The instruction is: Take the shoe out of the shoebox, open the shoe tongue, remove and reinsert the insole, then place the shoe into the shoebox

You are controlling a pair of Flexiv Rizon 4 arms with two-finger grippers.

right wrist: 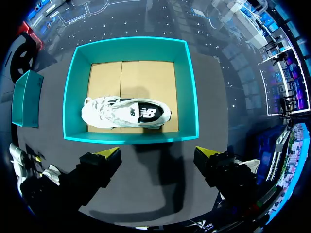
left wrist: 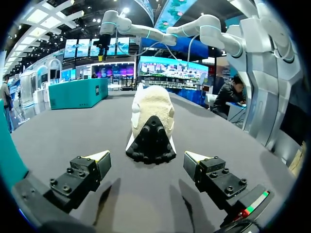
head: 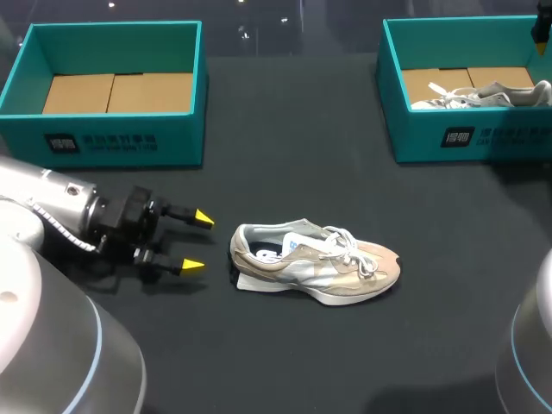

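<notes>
- Beige-and-grey mesh sneaker (head: pixel 315 263): out of any box, on the black tabletop (head: pixel 285 362) near the middle. Toe toward the right side, heel toward the left arm, apparently sole down.
- White laces (head: pixel 345 241) loose over the top; tongue hidden under them, cannot tell if opened.
- Blue-and-white insole (head: pixel 291 247) visible inside the opening, looks seated.
- White sole flares out at the heel.
- Left gripper (head: pixel 198 242): low over the table, just short of the heel and aimed straight at it. Jaws wide apart, nothing held, no contact with the sneaker.
- Empty teal cardboard shoebox with a brown floor (head: pixel 108 138): far left corner, well apart from the sneaker.
- Second teal shoebox (right wrist: pixel 131 138): far right corner, with a white-and-grey sneaker (right wrist: pixel 126 112) lying inside sole down.
- Right gripper (right wrist: pixel 158 154): hanging above that second box, looking down into it. Jaws spread wide, empty, well clear of the shoe below.
- Progress, as a judgement: take-out step done for the sneaker on the table. Tongue, insole out and back in, and return to a box all appear left to do. Early in the sequence.
- Likely next need: grip on the heel to steady the sneaker, then work on the tongue. Guess only.
</notes>
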